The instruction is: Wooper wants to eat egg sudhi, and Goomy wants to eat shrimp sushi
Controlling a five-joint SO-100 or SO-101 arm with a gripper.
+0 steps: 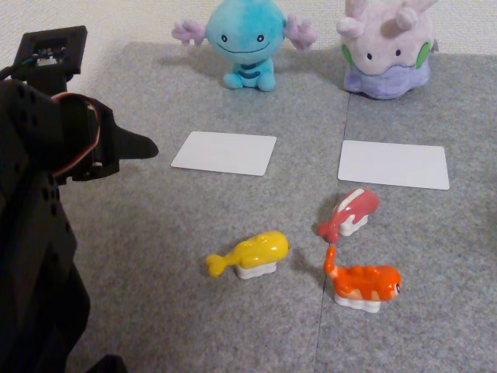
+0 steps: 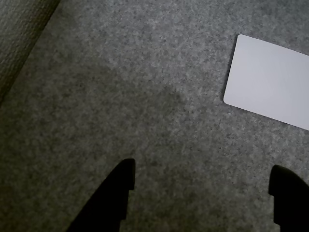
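Behind left white card [image 1: 224, 152], Wooper [image 1: 245, 43] sitting; Goomy [image 1: 385, 48] sitting beside. Gripper [image 2: 205, 193] hovering left of card, fingers spread, empty. Egg sudhi [image 1: 252, 253] lying in front of card: likely light, rigid, slippery; pinching across body above white base looking best.

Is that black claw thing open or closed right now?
Open. In the wrist view the gripper has its two black fingers far apart, with only bare grey mat between them.

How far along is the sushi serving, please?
Nothing looks done: both white cards lie bare before Wooper and Goomy. The pincer is open over grey mat, holding nothing. Egg sushi and shrimp sushi sit undelivered on the mat.
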